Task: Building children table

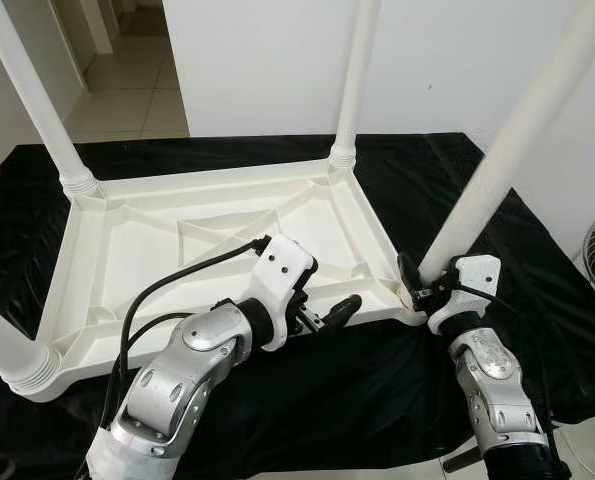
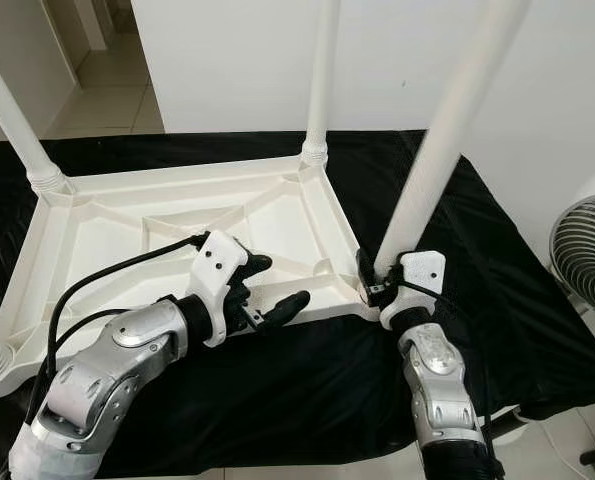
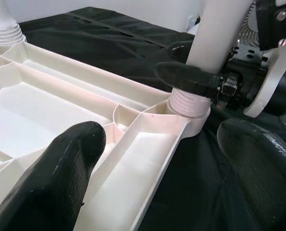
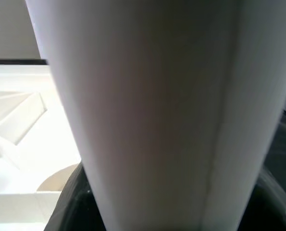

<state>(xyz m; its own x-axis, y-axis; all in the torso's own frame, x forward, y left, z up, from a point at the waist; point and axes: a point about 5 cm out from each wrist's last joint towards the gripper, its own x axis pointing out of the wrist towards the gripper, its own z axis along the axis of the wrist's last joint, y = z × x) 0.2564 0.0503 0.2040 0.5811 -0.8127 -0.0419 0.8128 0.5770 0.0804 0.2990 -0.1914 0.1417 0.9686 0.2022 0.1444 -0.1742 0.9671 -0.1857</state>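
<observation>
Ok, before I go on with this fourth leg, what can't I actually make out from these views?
- Near-right leg: top cut off by the frame edge in both eye views; whether it is fully seated in its socket cannot be told.
- Right gripper: its fingers sit close around the leg, grip contact hidden by the leg.
- Near-left leg: cropped by the left edge.
- Left gripper: open over the tabletop's near rim; touching it or not is unclear.
</observation>
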